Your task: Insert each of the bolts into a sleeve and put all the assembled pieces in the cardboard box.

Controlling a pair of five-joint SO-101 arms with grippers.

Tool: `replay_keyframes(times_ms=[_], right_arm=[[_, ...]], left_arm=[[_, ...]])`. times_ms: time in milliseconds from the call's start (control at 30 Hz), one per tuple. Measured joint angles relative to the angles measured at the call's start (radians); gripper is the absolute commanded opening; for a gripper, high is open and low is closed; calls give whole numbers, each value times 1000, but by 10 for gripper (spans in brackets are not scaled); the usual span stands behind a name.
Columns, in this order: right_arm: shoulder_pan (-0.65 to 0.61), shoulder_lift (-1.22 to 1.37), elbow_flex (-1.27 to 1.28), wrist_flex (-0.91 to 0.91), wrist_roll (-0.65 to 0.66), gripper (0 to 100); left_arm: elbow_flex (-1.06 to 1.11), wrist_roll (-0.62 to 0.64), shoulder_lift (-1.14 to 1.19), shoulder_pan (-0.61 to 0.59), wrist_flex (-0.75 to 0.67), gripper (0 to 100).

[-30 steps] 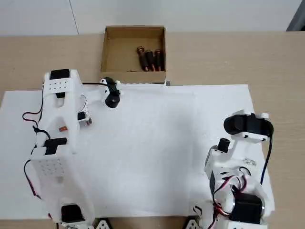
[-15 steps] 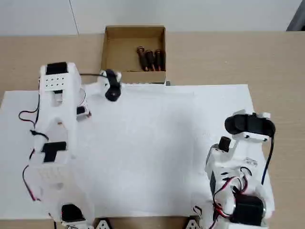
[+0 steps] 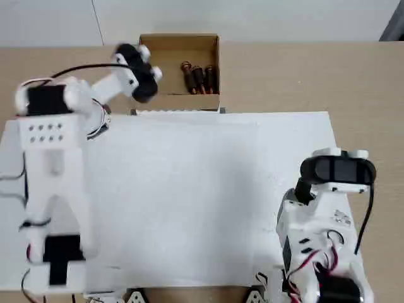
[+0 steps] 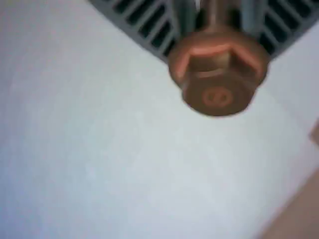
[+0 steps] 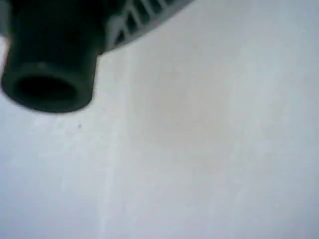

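The cardboard box [image 3: 165,63] sits at the far edge of the table [image 3: 284,76], just beyond the white sheet [image 3: 208,189], and three assembled pieces [image 3: 199,77] already lie side by side against its right wall, so part of the job looks done. The left arm [image 3: 53,132] stands beside the box's left wall. Its gripper [image 4: 214,12] is pinched on the shank of a copper-coloured bolt [image 4: 217,79], whose flanged hex head hangs clear below the ribbed fingers [image 4: 144,20]. This grip leaves the head free and, I judge, keeps the bolt straight for mating. The right arm [image 3: 322,214] stands well away from the box, over the near corner of the sheet. Its gripper [image 5: 84,25] appears to be clamped on a black sleeve [image 5: 50,64], with the open bore facing outward past the fingers, presumably so that a bolt can enter it (how firm the hold is cannot be made out, since the sleeve covers the contact). Bolt and sleeve are well apart, each in its own gripper and neither resting on the sheet. The step in hand therefore looks like bringing the two together over the sheet, lining shank with bore. A slight tilt of either part could make the bolt catch on the sleeve's rim rather than slide in. Only after that would the pair join the others in the box.
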Motion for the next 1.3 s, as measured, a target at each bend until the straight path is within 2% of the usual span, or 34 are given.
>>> replay_keyframes(times_ms=[167, 333, 600, 800, 967, 1300], right_arm=[[-32, -2, -74, 46, 46, 2], [-97, -2, -104, 46, 52, 2], [-157, -2, -83, 2, 52, 2], [-153, -2, 18, -117, 52, 2], [-173, 0, 146, -295, 52, 2], [-341, 11, 373, -574, 52, 2]], left_arm=[[52, 78, -233, 55, 3, 6], [247, 121, -500, 77, -14, 6], [618, 493, -882, 77, -351, 6], [899, 729, -1088, 77, -542, 6], [1106, 891, -1229, 77, -697, 6], [1453, 1145, -1464, 77, -907, 6]])
